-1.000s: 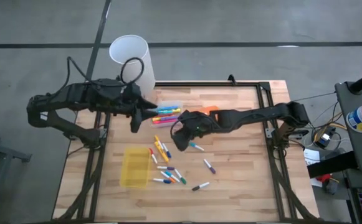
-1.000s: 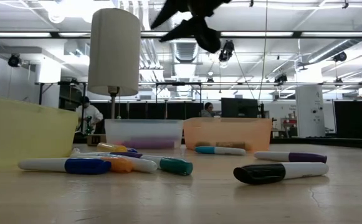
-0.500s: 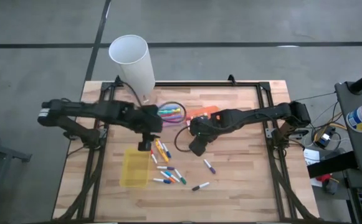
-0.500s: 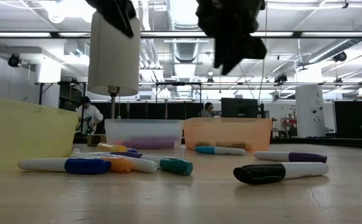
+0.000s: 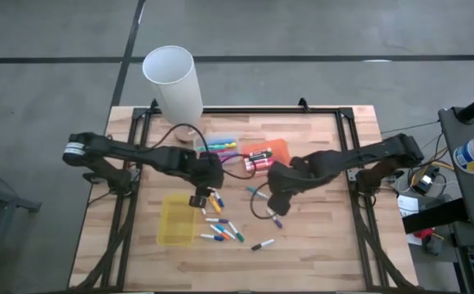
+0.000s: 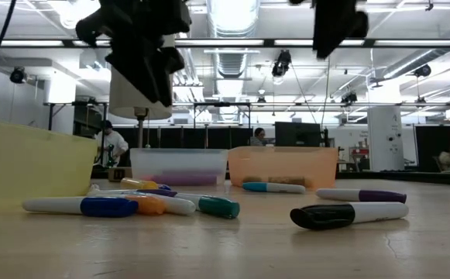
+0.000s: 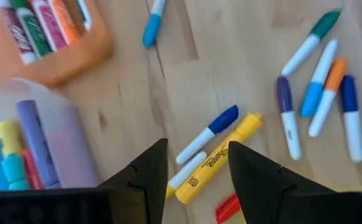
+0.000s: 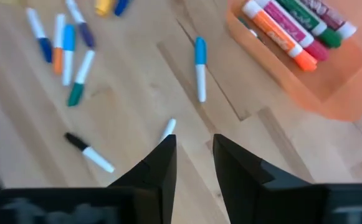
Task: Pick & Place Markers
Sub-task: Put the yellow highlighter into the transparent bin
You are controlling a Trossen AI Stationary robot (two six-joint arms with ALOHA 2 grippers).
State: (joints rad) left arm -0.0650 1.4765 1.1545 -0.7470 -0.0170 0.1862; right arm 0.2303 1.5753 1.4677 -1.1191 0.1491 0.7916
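Overhead, we see both arms reaching over the wooden bench (image 5: 318, 237), where the markers (image 5: 224, 231) lie scattered in a loose group near the middle. Our left gripper (image 7: 196, 163) hangs above the yellow marker (image 7: 221, 157) and the blue-capped marker (image 7: 207, 133) beside it, and its fingers (image 7: 144, 171) stand apart with nothing between them. Beyond it, four more pens lie side by side, and one with a teal cap (image 7: 308, 42) lies at an angle near them.

Our right gripper (image 8: 192, 155) hovers over bare wood close to a white-barrelled marker (image 8: 167, 129), its fingers (image 8: 157, 167) set narrow with a gap between them and gripping nothing. A light-blue marker (image 8: 200, 68) lies alone farther out, and a black-capped one (image 8: 88, 152) lies off to one side.

An orange tray (image 5: 279, 149) holds several markers, a clear tray (image 5: 223, 140) holds more, and a yellow tray (image 5: 177, 219) sits nearer the bench's left edge. A white cylinder (image 5: 174, 80) stands at the far left corner.
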